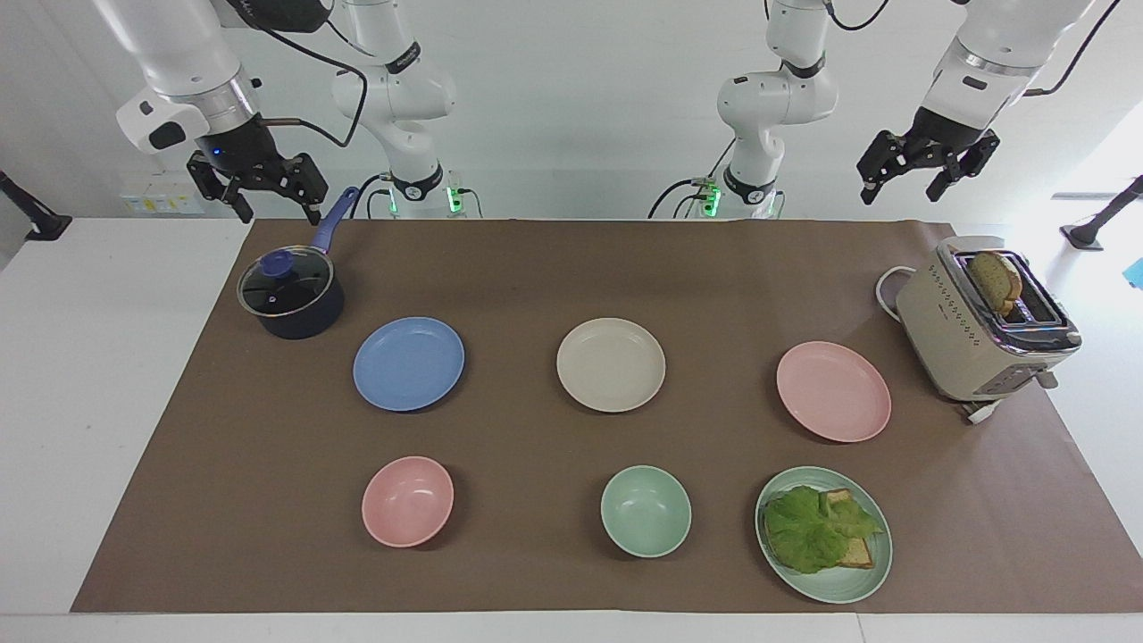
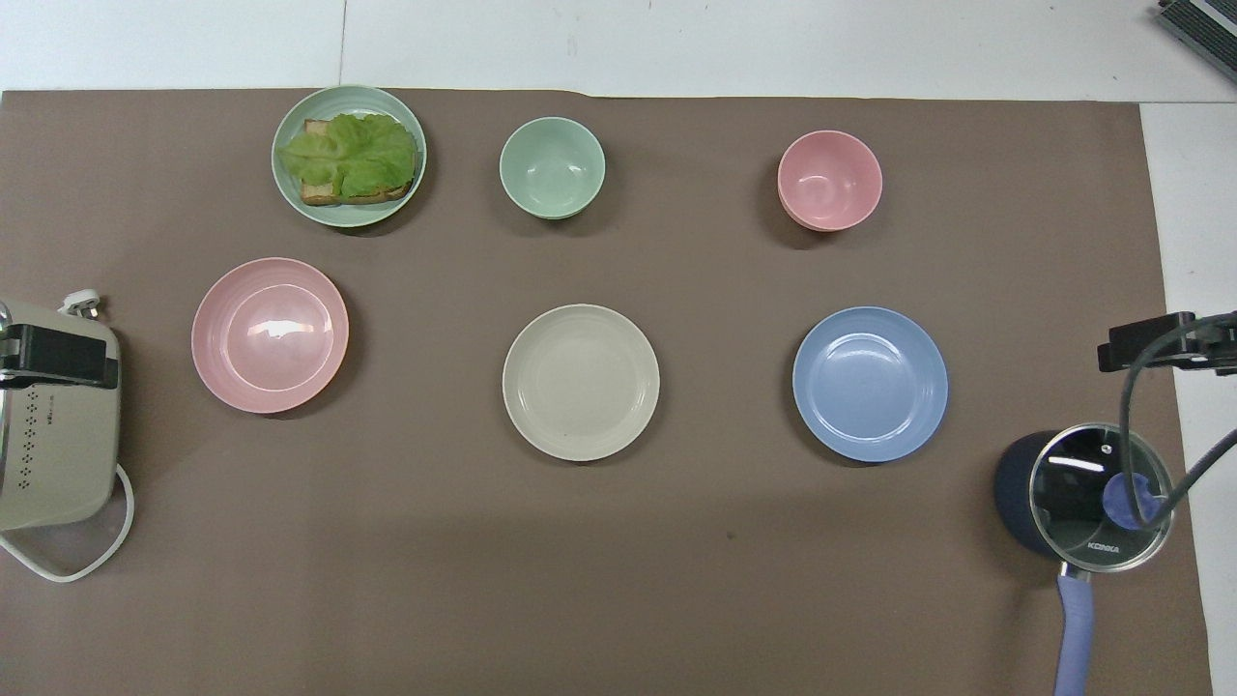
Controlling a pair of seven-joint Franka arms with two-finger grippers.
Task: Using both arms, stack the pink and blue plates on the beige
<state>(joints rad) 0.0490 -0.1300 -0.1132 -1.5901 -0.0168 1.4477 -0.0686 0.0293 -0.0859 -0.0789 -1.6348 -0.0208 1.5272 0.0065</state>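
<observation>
Three equal plates lie in a row across the brown mat. The beige plate [image 1: 611, 364] [image 2: 581, 382] is in the middle. The blue plate [image 1: 408, 363] [image 2: 870, 383] lies toward the right arm's end and the pink plate [image 1: 833, 391] [image 2: 270, 334] toward the left arm's end. All three are bare and apart from each other. My right gripper [image 1: 277, 210] hangs open in the air near the pot, holding nothing. My left gripper [image 1: 900, 192] hangs open and empty, high over the table edge near the toaster.
A dark pot with a glass lid [image 1: 290, 295] [image 2: 1087, 498] stands beside the blue plate. A beige toaster [image 1: 982, 330] holding bread stands beside the pink plate. Farther from the robots sit a pink bowl [image 1: 407, 501], a green bowl [image 1: 646, 511] and a green plate [image 1: 862, 580] with lettuce on bread.
</observation>
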